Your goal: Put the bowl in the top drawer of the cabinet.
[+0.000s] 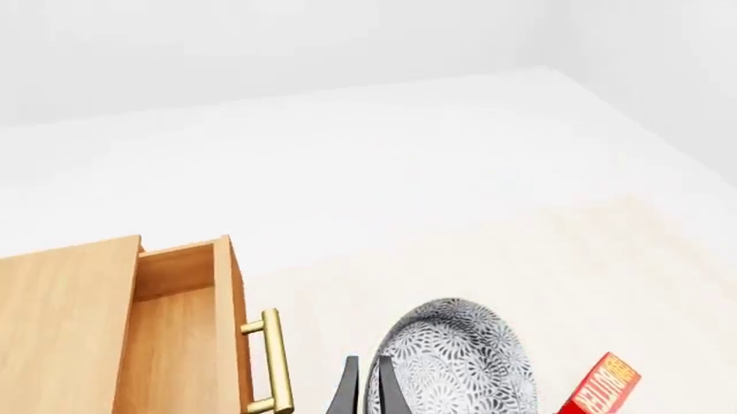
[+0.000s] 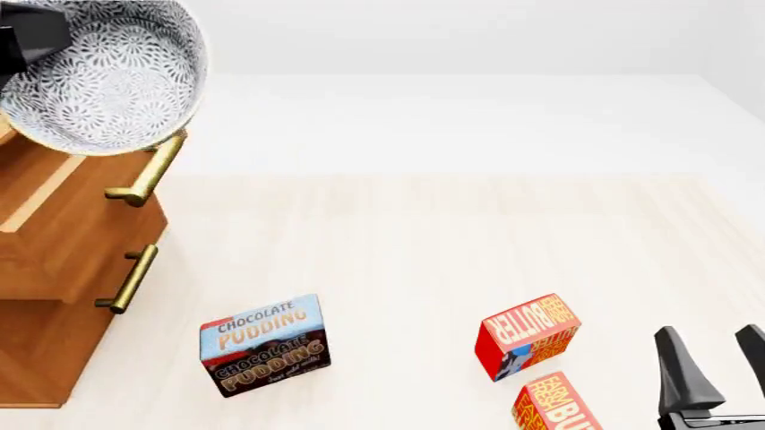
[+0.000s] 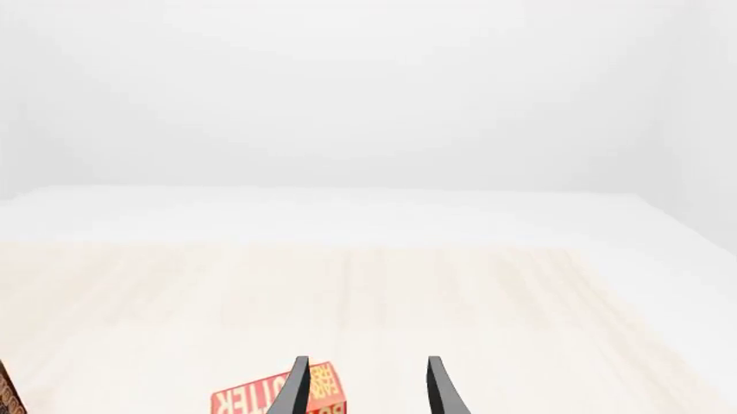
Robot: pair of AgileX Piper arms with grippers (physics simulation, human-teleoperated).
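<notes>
The patterned bowl (image 2: pixel 114 76) hangs tilted in the air at the far left, over the front of the open top drawer (image 2: pixel 54 193) of the wooden cabinet (image 2: pixel 48 269). My left gripper (image 2: pixel 34 38) is shut on the bowl's rim. In the left wrist view its fingers (image 1: pixel 349 392) pinch the edge of the bowl (image 1: pixel 461 362), with the pulled-out top drawer (image 1: pixel 173 332) and its brass handle (image 1: pixel 271 362) beside it. My right gripper (image 2: pixel 717 363) stands open and holds nothing near the front right; it shows the same way in the right wrist view (image 3: pixel 368 392).
A chocolate pudding box (image 2: pixel 265 345) lies in front of the cabinet. Two red butter boxes (image 2: pixel 526 333) (image 2: pixel 556 405) lie just left of the right gripper. The lower drawer is shut, its handle (image 2: pixel 128 278) facing right. The light wooden table (image 2: pixel 418 260) ends at a white floor.
</notes>
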